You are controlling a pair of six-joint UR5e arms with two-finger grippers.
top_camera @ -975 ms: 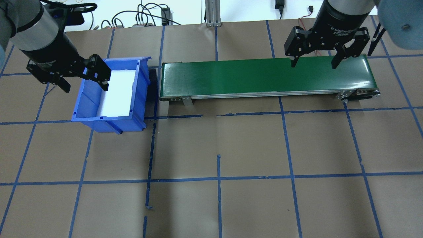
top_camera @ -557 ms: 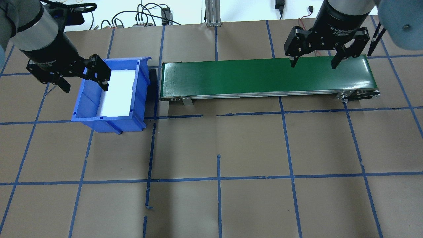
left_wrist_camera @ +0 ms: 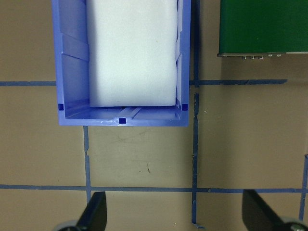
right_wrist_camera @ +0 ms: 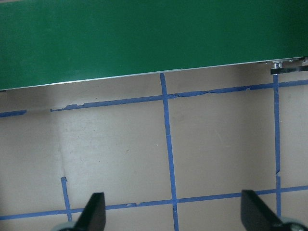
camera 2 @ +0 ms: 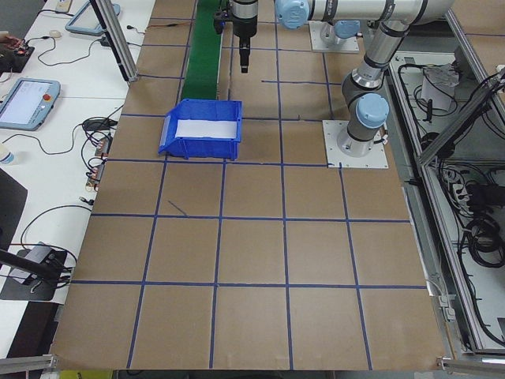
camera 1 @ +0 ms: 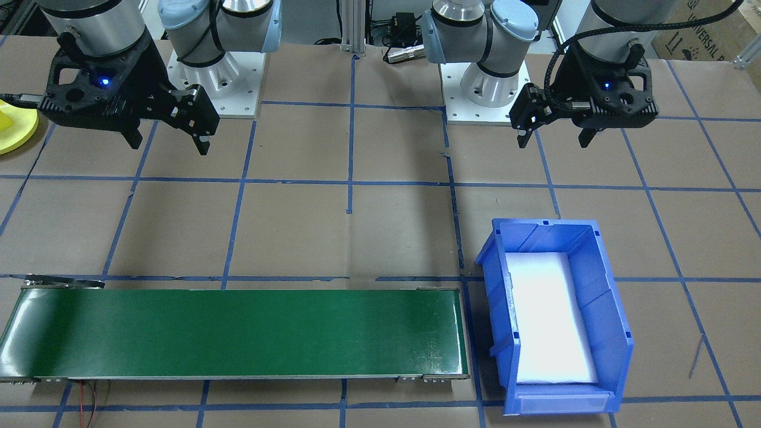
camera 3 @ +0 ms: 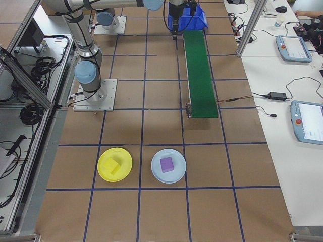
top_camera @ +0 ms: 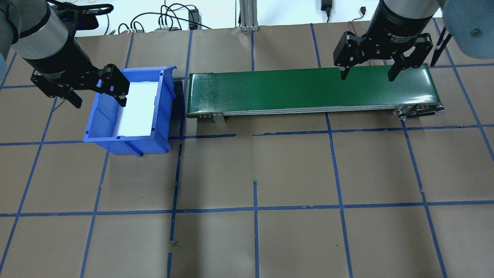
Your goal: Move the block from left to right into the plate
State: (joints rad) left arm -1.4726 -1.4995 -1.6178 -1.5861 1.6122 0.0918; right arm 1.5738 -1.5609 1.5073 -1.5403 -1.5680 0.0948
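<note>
Only the right gripper (top_camera: 367, 74) has edged slightly rightward at upper right, both it and the left gripper (top_camera: 98, 102) spread empty, while the block (camera 3: 115, 167) already sits in the yellow plate (camera 3: 103, 174), so any regrasp risks knocking it out.

Bright, even lighting from overhead throughout. Soft, short shadows under the blue bin (top_camera: 127, 108) and along the near side of the green conveyor belt (top_camera: 308, 90). Mild sheen on that belt's right end; white lining of the bin nearly blown out. Sharp focus across the counter (top_camera: 254, 173); blurred fingertips (left_wrist_camera: 94, 214) at the bottom edge of both wrist views.
</note>
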